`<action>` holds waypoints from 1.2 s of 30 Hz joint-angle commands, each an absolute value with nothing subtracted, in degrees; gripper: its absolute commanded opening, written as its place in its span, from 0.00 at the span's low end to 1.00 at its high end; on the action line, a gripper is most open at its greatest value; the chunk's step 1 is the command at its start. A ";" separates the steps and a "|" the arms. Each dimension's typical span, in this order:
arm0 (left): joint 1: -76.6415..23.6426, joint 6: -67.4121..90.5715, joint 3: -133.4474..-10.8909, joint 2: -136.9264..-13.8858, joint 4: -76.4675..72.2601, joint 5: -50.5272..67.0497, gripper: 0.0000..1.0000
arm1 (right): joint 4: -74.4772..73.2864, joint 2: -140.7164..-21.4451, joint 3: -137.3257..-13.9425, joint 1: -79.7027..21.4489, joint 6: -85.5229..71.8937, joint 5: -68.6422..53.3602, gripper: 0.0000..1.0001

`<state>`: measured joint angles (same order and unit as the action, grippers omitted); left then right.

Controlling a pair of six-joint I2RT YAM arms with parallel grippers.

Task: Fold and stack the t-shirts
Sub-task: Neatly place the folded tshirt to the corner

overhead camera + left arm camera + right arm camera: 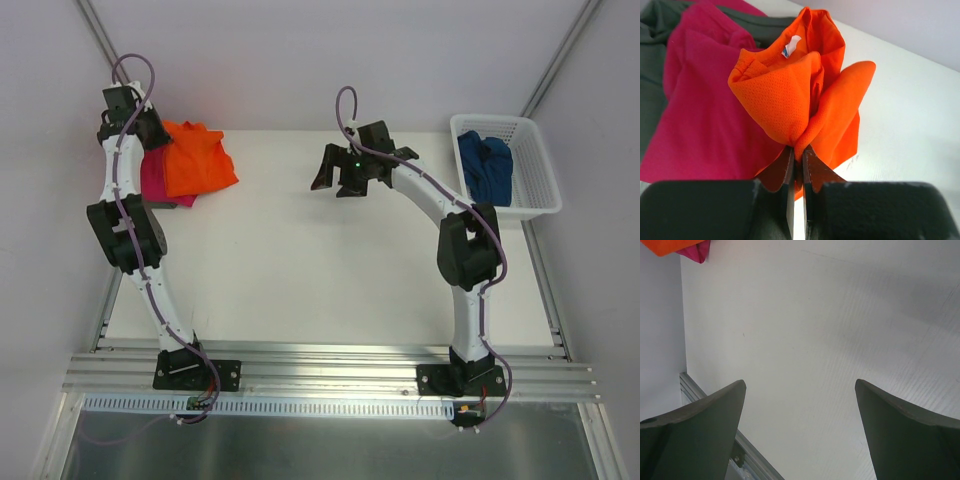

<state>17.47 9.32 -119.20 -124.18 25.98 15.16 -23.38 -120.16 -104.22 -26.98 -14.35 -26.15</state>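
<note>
Far left on the desk [300,260], the left hand [796,152] pinches a bunched fold of the orange shirt [785,95], likely to settle it on the pink shirt [705,110], while the right hand [800,382] hangs wide and empty mid-desk.

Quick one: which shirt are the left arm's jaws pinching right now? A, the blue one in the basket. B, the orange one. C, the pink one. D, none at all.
B: the left wrist view shows the left jaws shut on a bunched fold of the orange t-shirt, which lies over the pink t-shirt.
</note>
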 commanded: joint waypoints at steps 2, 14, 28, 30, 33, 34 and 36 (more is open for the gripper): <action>17.93 7.03 -122.87 -120.67 23.73 9.24 0.00 | -22.23 -116.11 -104.33 -27.60 -14.68 -26.54 0.96; 19.77 5.19 -123.40 -121.81 22.77 1.51 0.00 | -22.15 -115.05 -102.39 -27.60 -14.33 -26.28 0.96; 22.24 1.14 -127.62 -123.13 20.48 -4.39 0.00 | -21.88 -115.14 -101.95 -27.95 -14.59 -26.19 0.96; 22.15 1.23 -126.92 -123.22 20.83 -3.96 0.00 | -21.80 -115.05 -101.78 -28.04 -14.59 -26.19 0.96; 21.62 1.14 -124.72 -123.40 21.44 -4.13 0.00 | -21.36 -114.96 -101.25 -27.95 -14.68 -26.28 0.96; 21.45 0.88 -123.59 -123.66 21.53 -3.87 0.00 | -21.27 -114.96 -101.08 -27.95 -14.68 -26.19 0.96; 20.92 0.53 -122.79 -124.36 21.53 -4.74 0.08 | -21.01 -114.87 -100.81 -27.95 -14.85 -26.19 0.96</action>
<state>21.47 2.02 -124.09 -124.22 22.90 -2.22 -22.52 -118.85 -101.12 -27.66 -14.35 -26.13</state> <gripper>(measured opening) 0.056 0.965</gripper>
